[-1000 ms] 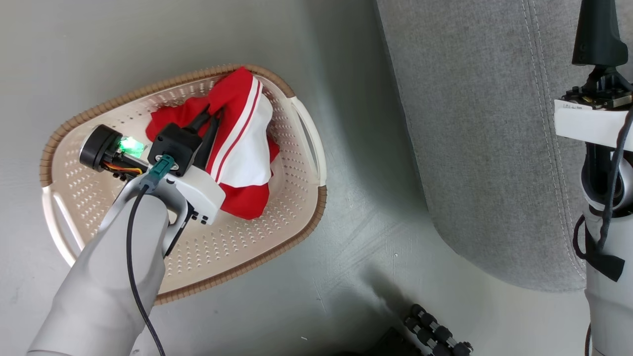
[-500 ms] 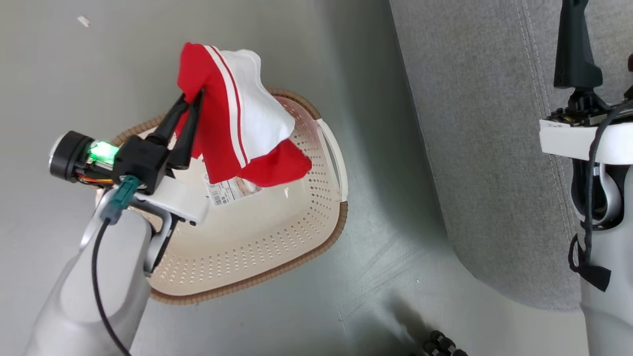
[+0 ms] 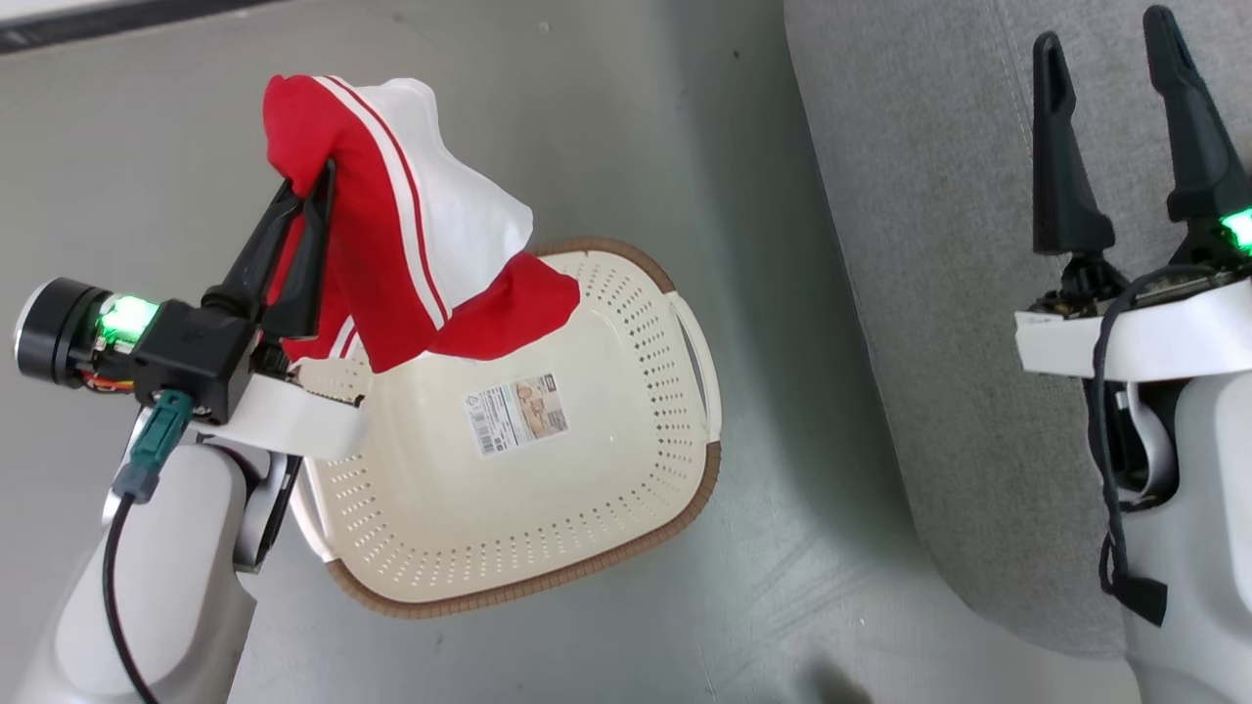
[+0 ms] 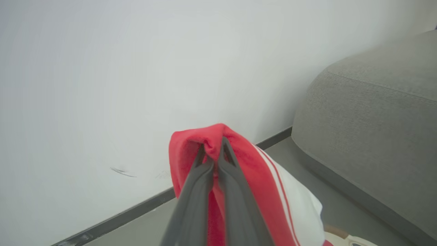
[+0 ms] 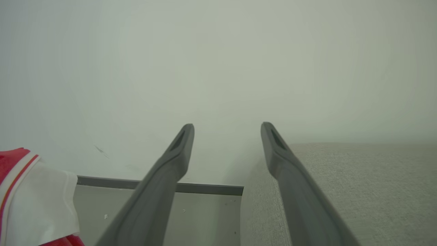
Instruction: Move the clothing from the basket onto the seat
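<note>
The left gripper (image 3: 311,191) pinches the clothing (image 3: 391,244), which hangs over the basket (image 3: 548,508). The seat (image 3: 929,244) lies well off to its right, nearer the right gripper (image 3: 1103,29), whose fingers are spread and empty.

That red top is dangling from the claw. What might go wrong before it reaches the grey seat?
The left gripper pinches only a small fold of the clothing, so it may slip and drop onto the floor. Its loose end hangs over the basket rim and might snag there.
</note>
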Motion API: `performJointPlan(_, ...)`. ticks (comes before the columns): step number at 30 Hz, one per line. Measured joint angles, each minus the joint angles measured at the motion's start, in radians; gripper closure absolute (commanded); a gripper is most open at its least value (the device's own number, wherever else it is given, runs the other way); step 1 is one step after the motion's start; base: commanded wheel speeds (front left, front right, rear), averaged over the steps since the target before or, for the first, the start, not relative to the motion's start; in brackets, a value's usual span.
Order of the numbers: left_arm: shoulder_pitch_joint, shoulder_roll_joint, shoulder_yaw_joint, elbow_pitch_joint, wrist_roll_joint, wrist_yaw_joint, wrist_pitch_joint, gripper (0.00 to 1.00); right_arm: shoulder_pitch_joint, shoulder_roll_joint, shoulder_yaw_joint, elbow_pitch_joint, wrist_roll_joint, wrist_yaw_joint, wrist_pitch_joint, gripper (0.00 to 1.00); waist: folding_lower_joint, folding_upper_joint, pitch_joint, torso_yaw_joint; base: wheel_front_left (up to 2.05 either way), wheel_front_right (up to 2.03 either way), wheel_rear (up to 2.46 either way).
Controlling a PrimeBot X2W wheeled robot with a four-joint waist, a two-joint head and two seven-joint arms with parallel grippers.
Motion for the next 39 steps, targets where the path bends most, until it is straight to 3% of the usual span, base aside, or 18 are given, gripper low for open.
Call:
performJointPlan(23, 0.113, 0.034, 0.019, -0.142, -0.032, -0.008, 0.0, 1.0, 0.153, -0.007, 0.113, 0.08, -0.027, 0.0, 0.0, 0.0, 0.0, 0.0, -0.245, 0.093, 0.0, 0.0, 0.0)
performJointPlan(39, 0.113, 0.049, -0.063, -0.206, -0.038, -0.074, 0.067, 1.0, 0.242, -0.033, 0.428, 0.169, 0.001, 0.0, 0.0, 0.0, 0.0, 0.0, -0.434, 0.148, 0.0, 0.0, 0.0)
